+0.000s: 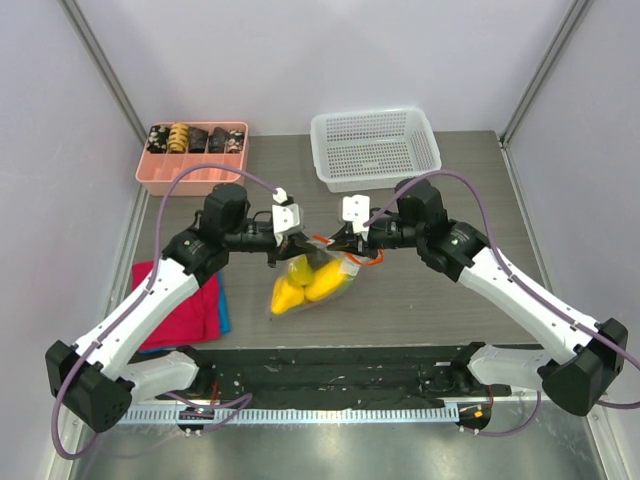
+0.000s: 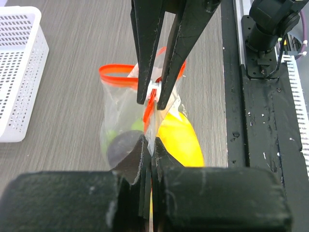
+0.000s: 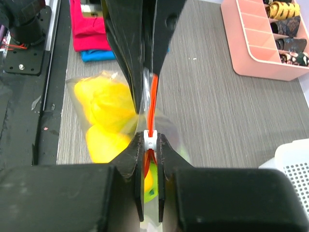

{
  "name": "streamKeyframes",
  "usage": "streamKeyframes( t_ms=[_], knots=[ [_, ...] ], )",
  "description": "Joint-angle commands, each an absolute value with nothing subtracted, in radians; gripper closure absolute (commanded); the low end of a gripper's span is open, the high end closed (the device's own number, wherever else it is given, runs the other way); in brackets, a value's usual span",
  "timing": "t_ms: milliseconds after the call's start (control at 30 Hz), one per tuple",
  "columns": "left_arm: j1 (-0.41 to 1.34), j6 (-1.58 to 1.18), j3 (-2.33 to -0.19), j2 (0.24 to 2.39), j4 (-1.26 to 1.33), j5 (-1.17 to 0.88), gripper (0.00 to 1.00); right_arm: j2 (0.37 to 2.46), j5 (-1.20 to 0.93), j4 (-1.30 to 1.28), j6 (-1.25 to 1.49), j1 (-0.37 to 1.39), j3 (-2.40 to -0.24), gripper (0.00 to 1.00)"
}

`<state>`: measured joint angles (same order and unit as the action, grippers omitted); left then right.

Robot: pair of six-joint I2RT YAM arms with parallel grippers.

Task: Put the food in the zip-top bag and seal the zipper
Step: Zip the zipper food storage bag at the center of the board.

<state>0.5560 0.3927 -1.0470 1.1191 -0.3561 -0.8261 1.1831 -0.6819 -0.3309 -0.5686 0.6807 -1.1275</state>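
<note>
The clear zip-top bag (image 1: 312, 280) holds three yellow fruits (image 1: 305, 283), a dark plum (image 2: 121, 147) and something green (image 3: 153, 186). My left gripper (image 2: 148, 145) is shut on the bag's top edge at the zipper (image 2: 150, 104). My right gripper (image 3: 150, 139) is shut on the zipper's white slider (image 3: 150, 141), facing the left one, and the orange-red strip (image 3: 153, 96) runs between them. Past the slider the strip still gapes in a loop (image 2: 118, 76). In the top view the grippers meet over the bag's mouth, the left (image 1: 297, 250) and the right (image 1: 343, 245).
A pink divided tray (image 1: 190, 170) with rolled-up patterned cloth items stands at the back left. A white mesh basket (image 1: 375, 148) is at the back centre. A red-pink cloth over a blue one (image 1: 185, 310) lies at the left. The black base rail (image 1: 340, 365) runs along the near edge.
</note>
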Motion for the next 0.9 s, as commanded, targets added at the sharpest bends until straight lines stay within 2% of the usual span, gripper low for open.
streamKeyframes(
  t_ms=[0, 300, 867],
  knots=[
    [0.532, 0.399, -1.101, 1.057, -0.304, -0.842, 1.0, 1.154, -0.618, -0.434, -0.615, 0.638, -1.101, 0.99],
    [0.509, 0.407, -1.097, 1.039, -0.313, -0.839, 1.0, 1.16, -0.638, -0.523, -0.698, 0.523, -1.094, 0.99],
    [0.397, 0.376, -1.081, 1.028, -0.267, -0.859, 1.0, 1.141, -0.614, -0.704, -0.873, 0.419, -1.048, 0.99]
  ],
)
